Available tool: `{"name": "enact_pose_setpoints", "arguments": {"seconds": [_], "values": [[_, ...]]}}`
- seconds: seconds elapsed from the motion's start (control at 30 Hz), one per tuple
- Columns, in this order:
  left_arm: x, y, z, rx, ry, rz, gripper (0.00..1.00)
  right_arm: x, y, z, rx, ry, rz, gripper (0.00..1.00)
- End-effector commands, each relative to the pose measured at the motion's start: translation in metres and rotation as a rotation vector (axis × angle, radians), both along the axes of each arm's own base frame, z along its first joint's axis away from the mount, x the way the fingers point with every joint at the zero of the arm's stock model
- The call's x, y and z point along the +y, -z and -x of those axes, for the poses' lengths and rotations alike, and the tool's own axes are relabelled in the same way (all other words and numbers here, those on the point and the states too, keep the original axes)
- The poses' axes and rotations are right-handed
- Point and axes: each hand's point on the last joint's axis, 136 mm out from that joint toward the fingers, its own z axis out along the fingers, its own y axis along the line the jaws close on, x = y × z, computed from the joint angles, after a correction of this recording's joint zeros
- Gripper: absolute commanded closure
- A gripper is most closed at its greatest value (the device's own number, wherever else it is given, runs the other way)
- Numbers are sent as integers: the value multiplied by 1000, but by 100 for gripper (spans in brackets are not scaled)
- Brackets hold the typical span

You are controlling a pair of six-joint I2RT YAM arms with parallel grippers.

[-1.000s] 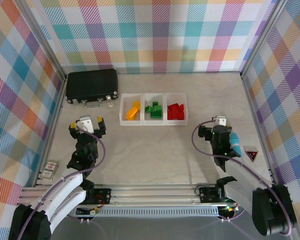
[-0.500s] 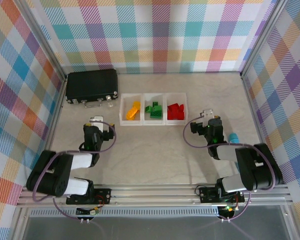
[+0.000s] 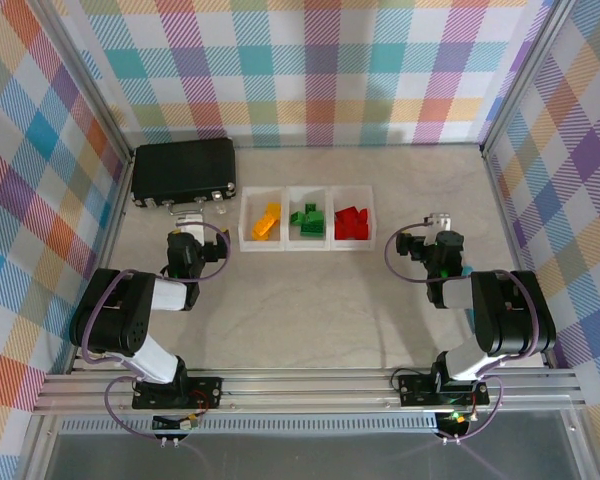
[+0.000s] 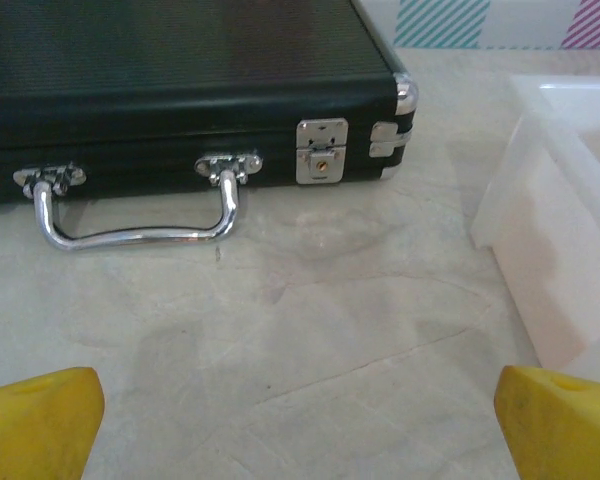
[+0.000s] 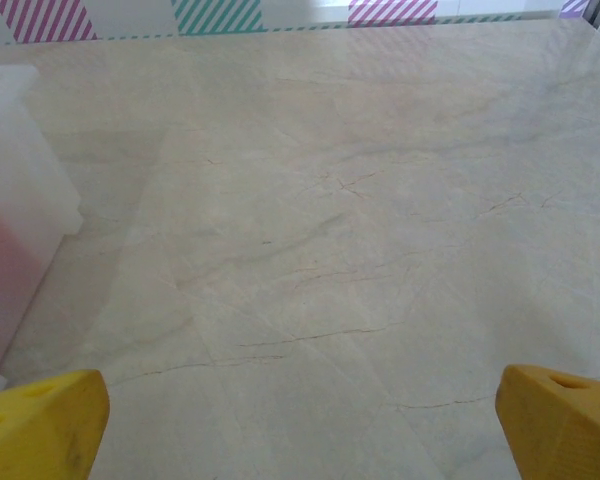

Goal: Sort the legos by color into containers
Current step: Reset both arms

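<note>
We saw the legos (image 3: 307, 221) lying colour by colour inside the containers (image 3: 306, 247), a left-to-right row at upper centre. The left gripper (image 3: 188, 220) and right gripper (image 3: 439, 221) flanked it, jaws wide apart and empty, the left seemingly nearer.

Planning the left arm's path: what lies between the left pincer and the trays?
Nothing. In the top view, only bare table separates the left pincer from the trays.
</note>
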Motion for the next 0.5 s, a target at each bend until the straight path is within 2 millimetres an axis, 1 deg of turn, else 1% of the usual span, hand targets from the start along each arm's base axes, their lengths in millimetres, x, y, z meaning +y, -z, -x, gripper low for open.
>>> {"name": "enact_pose_setpoints", "arguments": {"seconds": [0.0,0.23,0.33,0.47], "values": [[6,4,1,21,-34,13,0,-1,-12,-7,-33,21,-28,1],[6,4,1,24,-32,15,0,1,-11,-7,-25,9,-28,1],[5,4,0,23,-32,15,0,8,-10,-9,-14,-36,-27,1],[5,4,0,24,-30,17,0,17,-12,-6,-31,-92,-28,1]]}}
